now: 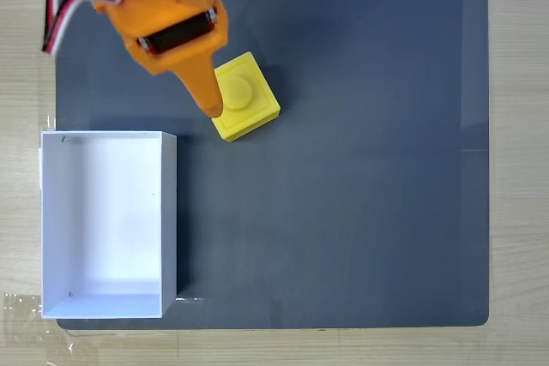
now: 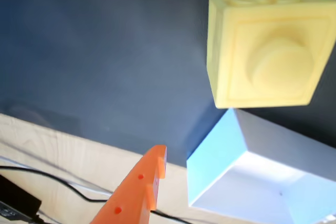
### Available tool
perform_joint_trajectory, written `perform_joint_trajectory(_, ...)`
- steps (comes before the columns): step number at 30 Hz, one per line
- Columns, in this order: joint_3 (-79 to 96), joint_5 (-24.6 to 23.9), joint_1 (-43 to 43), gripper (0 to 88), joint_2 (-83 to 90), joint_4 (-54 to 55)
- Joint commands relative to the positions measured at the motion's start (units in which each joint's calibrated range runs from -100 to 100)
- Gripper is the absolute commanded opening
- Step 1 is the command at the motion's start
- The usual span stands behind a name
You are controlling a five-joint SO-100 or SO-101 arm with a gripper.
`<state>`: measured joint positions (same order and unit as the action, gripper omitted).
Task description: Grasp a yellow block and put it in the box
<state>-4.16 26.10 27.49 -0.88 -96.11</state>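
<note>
We see the block on the dark mat, with an orange finger above its left edge.

In the fixed view the block sits stud-up near the top of the mat, turned a little askew, above and to the right of the box, apart from it. The box lies open at the mat's left edge, partly over the wooden table. We see the gripper reaching down from the top, one pointed finger in the air above the block's left side. The jaws are apart. In the wrist view the block sits upper right, the box below it, a finger at the bottom edge.
</note>
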Motion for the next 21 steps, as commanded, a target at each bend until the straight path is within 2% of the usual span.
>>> perform_joint_trajectory(1, -1.86, 0.08, -0.63, 37.0, -3.10, -0.49)
perform_joint_trajectory(13, -1.86, -1.65, -5.43, 37.1, -13.61, 7.19)
perform_joint_trajectory(21, -1.77, -1.75, -6.69, 37.1, -16.40, 7.54)
